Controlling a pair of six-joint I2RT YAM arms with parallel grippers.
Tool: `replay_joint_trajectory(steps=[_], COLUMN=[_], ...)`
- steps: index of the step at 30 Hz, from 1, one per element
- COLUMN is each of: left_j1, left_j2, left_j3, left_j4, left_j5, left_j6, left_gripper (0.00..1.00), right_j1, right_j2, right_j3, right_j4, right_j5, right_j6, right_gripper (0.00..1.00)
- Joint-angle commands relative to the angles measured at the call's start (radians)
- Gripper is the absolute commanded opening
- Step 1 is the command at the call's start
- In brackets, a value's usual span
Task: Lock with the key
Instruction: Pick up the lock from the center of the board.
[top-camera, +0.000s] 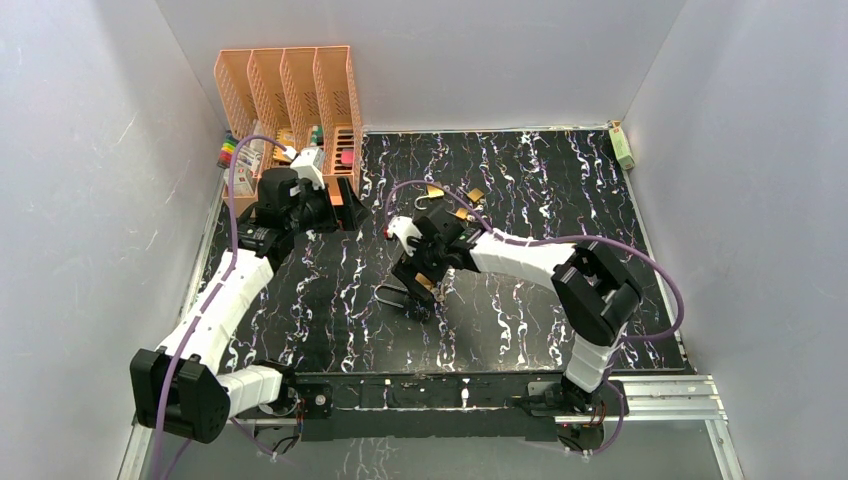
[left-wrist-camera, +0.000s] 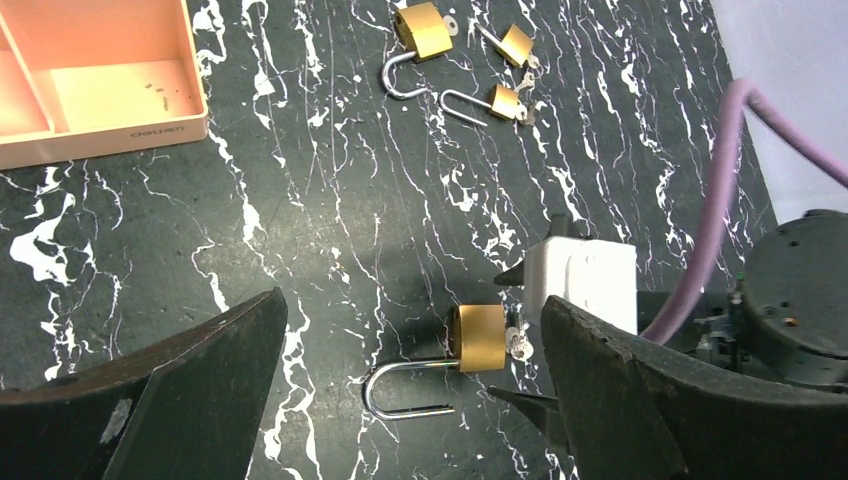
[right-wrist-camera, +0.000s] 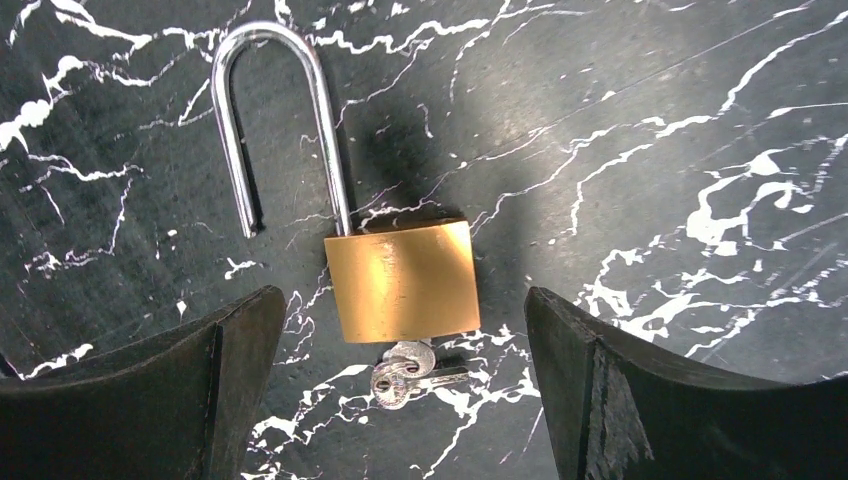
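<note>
A: Padlock, where is it found?
B: The padlock (right-wrist-camera: 403, 280) is laid flat near the middle of the tabletop (top-camera: 560, 180), a little toward the near edge. Brass body. The shackle (right-wrist-camera: 270, 110) is sprung out on one leg, with its free end exposed.

A: Keys?
B: The keys (right-wrist-camera: 405, 375) are seen on a ring, lying against the base of the body. One is seated in the keyhole.

A: Right side?
B: The right gripper (right-wrist-camera: 400, 295) is poised over the padlock. The jaws are spread wide, with one finger to each side of the body and a gap left on both sides. Nothing is gripped.

A: Left side?
B: The left gripper (left-wrist-camera: 412, 298) is placed toward the far left, just beside the rack (top-camera: 290, 90) that is set in the far-left corner. Its jaws are likewise spread wide, and the padlock is framed in view between them. The padlock is seen well apart from it.

A: Anything else noted?
B: Three other padlocks (left-wrist-camera: 425, 30) are grouped near the middle of the far edge, at least two with shackles open. A small box (top-camera: 622, 145) is noted at the far-right corner.
</note>
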Motion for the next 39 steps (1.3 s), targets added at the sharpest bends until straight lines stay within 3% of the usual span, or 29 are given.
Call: replay_joint_trajectory(steps=[1,10,15,20,25,27,29,34,39], left_j1=[-0.003,-0.003,-0.003,-0.003,-0.002,0.001,0.006,0.035,0.07], left_j2=[-0.001,-0.004,-0.005,-0.005,0.019,0.032,0.043,0.035,-0.005], left_j3=[0.049,0.047,0.044,0.04,0.071,0.092,0.108,0.128,0.095], left_j4=[0.007,-0.009,-0.012,-0.003,0.006,0.006,0.003,0.007,0.107], left_j5=[0.048,0.055,0.047,0.043,0.034,0.032,0.035,0.07,0.237], left_j6=[-0.001,0.005,0.005,0.006,0.014,0.024,0.035,0.055,0.057], left_gripper=[0.98,0.98,0.98,0.98,0.98,0.98,0.98,0.98,0.98], right_j1=[0.002,0.005,0.027,0.037,0.039,0.039,0.028,-0.086,-0.168], right_j2=[0.032,0.1,0.106,0.098,0.092,0.069,0.024,-0.148,-0.244], right_j3=[0.023,0.046,0.018,-0.013,-0.032,-0.041,-0.053,-0.09,-0.069], right_j4=[-0.052,-0.084,-0.074,-0.071,-0.058,-0.045,-0.021,0.044,0.037], right_j5=[-0.055,-0.036,0.066,0.185,0.313,0.318,0.25,-0.112,-0.353], right_j6=[-0.048,-0.073,-0.063,-0.05,-0.036,-0.027,-0.011,0.081,0.137], right_gripper=[0.99,0.99,0.96,0.72,0.37,0.32,0.3,0.25,0.22])
